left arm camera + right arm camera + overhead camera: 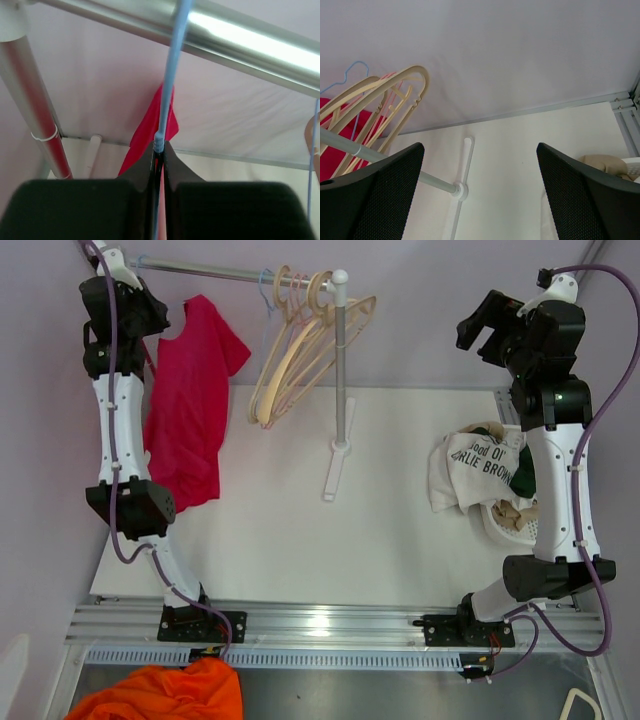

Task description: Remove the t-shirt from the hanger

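Observation:
A red t-shirt (190, 405) hangs on a thin light-blue wire hanger (170, 75) from the metal rail (240, 42) at the back left. My left gripper (159, 147) is shut on the hanger's neck just below the rail, with the red t-shirt (149, 131) showing behind the fingers. From above, the left gripper (150, 302) sits right beside the shirt's collar, and the hanger itself is mostly hidden under the cloth. My right gripper (480, 170) stands wide open and empty, high at the back right (490, 330), away from the rack.
Several empty beige hangers (300, 350) hang at the rail's right end by the white post (342, 370). A white basket (515, 525) with printed and green clothes sits at the right. An orange cloth (170, 695) lies below the table's near edge.

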